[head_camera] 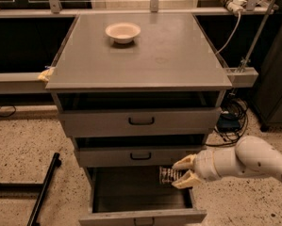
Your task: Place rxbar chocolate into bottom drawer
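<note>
My gripper [180,171] reaches in from the right at the cabinet's lower right and is shut on the rxbar chocolate [168,175], a small dark wrapped bar with pale lettering. It holds the bar level above the right part of the bottom drawer [140,216], which is pulled out and open, its dark inside showing. The bar hangs just under the middle drawer's front.
A round cream bowl [123,32] sits on the grey cabinet top [145,60]. The top drawer [140,121] and middle drawer [140,156] are slightly ajar. A black stand leg [44,187] lies on the floor at left. Cables [230,121] lie at right.
</note>
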{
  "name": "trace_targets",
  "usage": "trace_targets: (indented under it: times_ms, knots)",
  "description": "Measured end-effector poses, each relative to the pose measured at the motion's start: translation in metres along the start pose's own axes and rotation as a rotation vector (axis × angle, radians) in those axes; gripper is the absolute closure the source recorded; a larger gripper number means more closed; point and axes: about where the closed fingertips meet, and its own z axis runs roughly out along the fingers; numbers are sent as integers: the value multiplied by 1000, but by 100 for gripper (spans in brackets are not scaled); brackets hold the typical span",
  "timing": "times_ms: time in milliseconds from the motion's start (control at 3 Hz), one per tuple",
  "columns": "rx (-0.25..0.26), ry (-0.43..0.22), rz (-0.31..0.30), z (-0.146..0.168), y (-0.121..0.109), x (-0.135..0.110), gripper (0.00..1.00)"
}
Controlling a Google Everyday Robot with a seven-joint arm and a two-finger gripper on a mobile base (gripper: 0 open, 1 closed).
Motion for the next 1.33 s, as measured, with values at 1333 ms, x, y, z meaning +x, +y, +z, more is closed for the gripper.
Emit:
trace_targets:
  times_ms: [1333]
  knots:
    - [59, -43, -191, 131, -35, 69, 100]
